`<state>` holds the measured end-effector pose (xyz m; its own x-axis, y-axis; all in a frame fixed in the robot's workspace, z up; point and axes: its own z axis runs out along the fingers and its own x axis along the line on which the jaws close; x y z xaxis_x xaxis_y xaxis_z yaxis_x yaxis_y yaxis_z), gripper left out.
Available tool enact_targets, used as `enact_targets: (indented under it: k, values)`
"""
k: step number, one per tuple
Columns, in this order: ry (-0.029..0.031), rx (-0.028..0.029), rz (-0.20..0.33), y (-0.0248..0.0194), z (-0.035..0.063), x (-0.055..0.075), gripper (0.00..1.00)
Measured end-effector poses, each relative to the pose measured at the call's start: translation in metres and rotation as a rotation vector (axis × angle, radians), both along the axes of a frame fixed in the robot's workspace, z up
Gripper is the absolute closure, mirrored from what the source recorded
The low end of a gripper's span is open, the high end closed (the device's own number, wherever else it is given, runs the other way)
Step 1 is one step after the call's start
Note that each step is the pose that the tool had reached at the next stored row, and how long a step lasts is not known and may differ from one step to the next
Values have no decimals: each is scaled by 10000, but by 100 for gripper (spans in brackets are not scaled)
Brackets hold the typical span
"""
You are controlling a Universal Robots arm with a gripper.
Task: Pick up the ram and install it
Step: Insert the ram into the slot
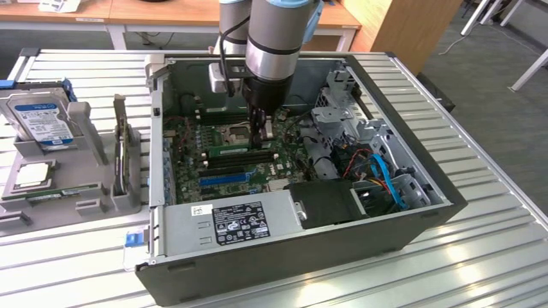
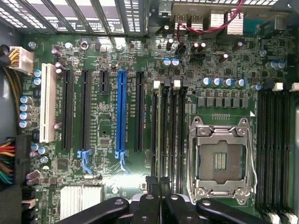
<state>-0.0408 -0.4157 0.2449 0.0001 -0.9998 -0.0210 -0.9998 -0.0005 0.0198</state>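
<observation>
on the exterior view's left, a grey fixture [image 1: 86, 168] on the slatted metal table [image 1: 488, 256] holds a blue-labelled hard drive [image 1: 38, 119], a square silver processor [image 1: 30, 174] and, just below the processor, a flat green stick [image 1: 64, 192] lying in its own recess. further right sits the open computer case [image 1: 342, 260], with the power supply [image 1: 231, 221] at its near edge and the green motherboard [image 1: 214, 136] [image 2: 107, 175] behind it. the ram [image 1: 242, 150] [image 2: 161, 135] is in the middle of that board, standing on edge in one of the black memory slots beside the empty processor socket [image 1: 238, 133] [image 2: 222, 158]. it looks like a long, thin, narrow green strip. in the wrist view it is seen edge-on as a pale line running the length of its slot, and the slots either side of it are dark. the gripper [image 1: 259, 133] [image 2: 161, 198] hangs down into the case right over one end of this stick. its black fingers [image 2: 147, 205] are drawn together with no real gap between them, and it is not clear whether they touch the ram or pinch its top edge. on the exterior view's right, the case's drive bay holds blue cables [image 1: 389, 179].
</observation>
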Motion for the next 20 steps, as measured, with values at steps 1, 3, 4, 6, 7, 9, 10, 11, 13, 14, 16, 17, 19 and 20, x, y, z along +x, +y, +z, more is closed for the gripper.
enact_targets:
  k: [1,3,4,6,7,9,10,11,13,14,16,17,19,20]
  values:
    - [0,0,1,0,-11,0,88]
    - [0,0,0,0,-30,-2,88]
    - [0,0,1,0,-40,-2,88]
    - [0,0,1,0,-58,-3,88]
    - [0,0,1,0,-67,-3,88]
    - [0,1,0,0,-86,-4,88]
    - [0,0,0,0,-94,-5,88]
    - [0,1,1,0,-102,-5,88]
    - [0,0,1,0,-110,-5,88]
    - [1,-1,0,0,-109,-5,88]
    - [1,-2,0,0,-109,-5,88]
    - [0,-1,0,0,-110,-5,88]
    - [0,0,0,0,-110,-5,88]
    - [0,0,0,0,-110,-5,88]
